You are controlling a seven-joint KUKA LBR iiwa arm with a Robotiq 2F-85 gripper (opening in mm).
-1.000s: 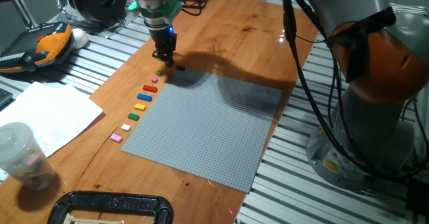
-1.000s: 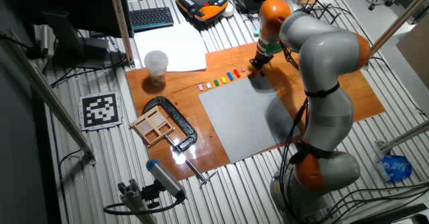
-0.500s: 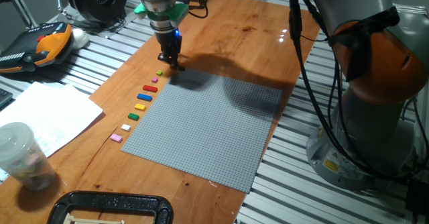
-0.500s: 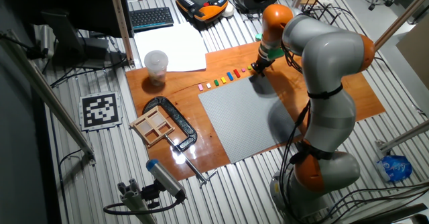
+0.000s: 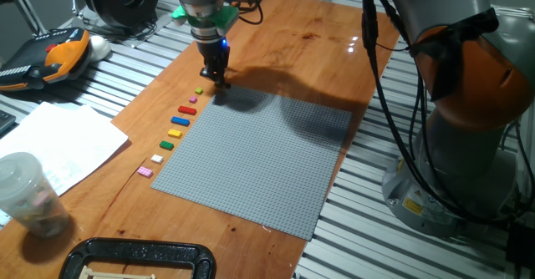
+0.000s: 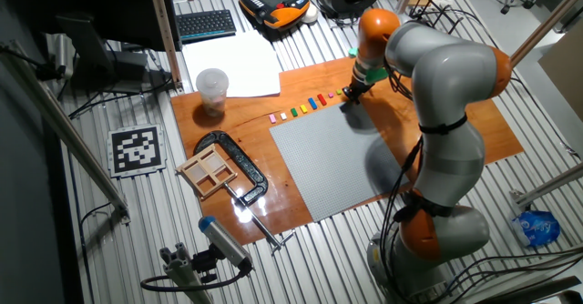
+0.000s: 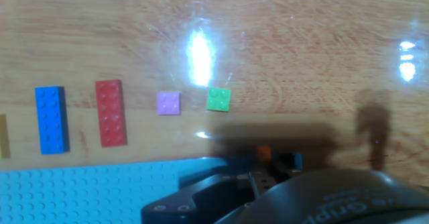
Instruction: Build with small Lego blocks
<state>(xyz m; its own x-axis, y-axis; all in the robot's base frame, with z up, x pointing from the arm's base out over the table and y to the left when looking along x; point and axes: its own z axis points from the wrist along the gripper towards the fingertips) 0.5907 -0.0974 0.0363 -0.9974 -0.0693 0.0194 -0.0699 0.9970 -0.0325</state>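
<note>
The gripper (image 5: 221,80) hangs low at the baseplate's (image 5: 259,162) far corner; its fingers most likely hold a small brick. The row of Lego blocks (image 5: 174,127) lies beside the plate. It seems mid-placing; next comes a careful press down.

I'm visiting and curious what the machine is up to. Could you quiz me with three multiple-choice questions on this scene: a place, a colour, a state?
1. Where is the claw?
A. over the cup
B. at the far end of the brick row
C. above the clamp

2. What colour is the brick beside the pink brick in the hand view?
A. green
B. white
C. black

3. How does the grey baseplate look?
A. stacked high
B. flipped
C. bare

Answers: B, it hangs by the row's far end; A, the square is green; C, no bricks show on it.
</note>
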